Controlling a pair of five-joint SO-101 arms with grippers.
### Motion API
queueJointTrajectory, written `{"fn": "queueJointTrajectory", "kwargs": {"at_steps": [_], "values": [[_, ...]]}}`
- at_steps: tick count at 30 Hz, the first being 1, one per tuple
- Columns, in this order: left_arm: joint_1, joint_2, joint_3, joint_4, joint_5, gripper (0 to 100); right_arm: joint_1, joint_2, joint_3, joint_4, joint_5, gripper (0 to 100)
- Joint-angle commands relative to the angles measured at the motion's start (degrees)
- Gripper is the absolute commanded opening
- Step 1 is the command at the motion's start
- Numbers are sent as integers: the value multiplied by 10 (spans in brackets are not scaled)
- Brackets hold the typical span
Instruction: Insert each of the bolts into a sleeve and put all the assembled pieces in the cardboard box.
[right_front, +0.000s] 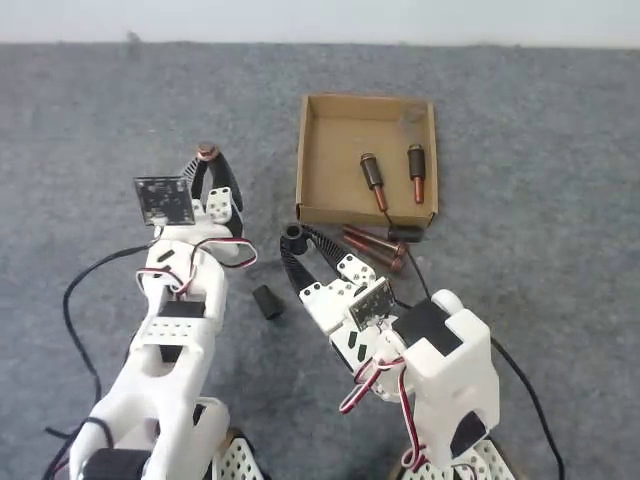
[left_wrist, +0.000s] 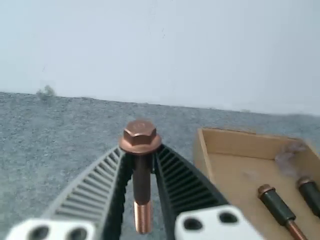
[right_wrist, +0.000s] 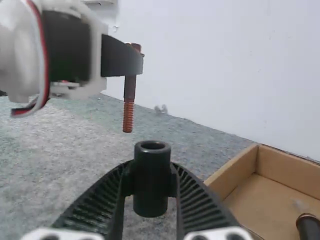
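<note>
**A:** Item one, the held parts?

**B:** The left pincer is clamping a copper hex bolt just under its head, at left of centre in the high view. The right pincer is clamping a black sleeve at the centre of the frame.

**A:** Axes and offset?

**B:** Both are standing upright. The bolt is hanging thread-down and the sleeve is showing its open bore upward. In the high view the bolt is sitting left of the sleeve and a little up-frame, apart from it. From the right wrist view the thread tip is hanging higher than the sleeve mouth and off to one side, not over the bore. My judgement is that the two axes are needing lining up before any lowering.

**A:** Item two, the box?

**B:** The cardboard box is lying at upper centre-right, holding two assembled pieces. More copper bolts are lying just outside its near wall. Whether they are sleeved, I cannot tell. A loose sleeve is lying between the arms.

**A:** Item three, the setting?

**B:** A grey, carpet-like surface is carrying everything, with a plain white wall rising behind it.
</note>
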Motion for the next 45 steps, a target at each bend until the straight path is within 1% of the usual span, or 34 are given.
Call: {"fn": "queueJointTrajectory", "kwargs": {"at_steps": [1, 3, 5, 7, 10, 12, 15, 20, 25, 32, 45], "values": [[-2, -37, -7, -26, 18, 10, -3, -5, -3, 2, 12, 7], [4, -61, -2, -17, 19, 10, -4, -5, -3, 2, 11, 7], [4, -104, -1, 26, 21, 10, -4, -5, -3, 2, 10, 7], [4, -167, -2, 84, 27, 10, -4, -5, -3, 2, 10, 7], [19, -281, -2, 189, 82, 10, -5, -5, -1, 2, 10, 7], [44, -359, -3, 270, 109, 10, -5, -5, -1, 2, 10, 7], [80, -461, -3, 370, 116, 10, -4, -5, -1, 2, 10, 7], [93, -573, 0, 455, 118, 10, -5, -5, 0, 2, 10, 7], [96, -599, 0, 484, 119, 10, -9, -6, 15, -2, 9, 7], [138, -601, 31, 484, 119, 10, -13, -6, 15, -2, 9, 7], [142, -601, 34, 484, 119, 10, -13, -6, 16, -2, 9, 7]]}}
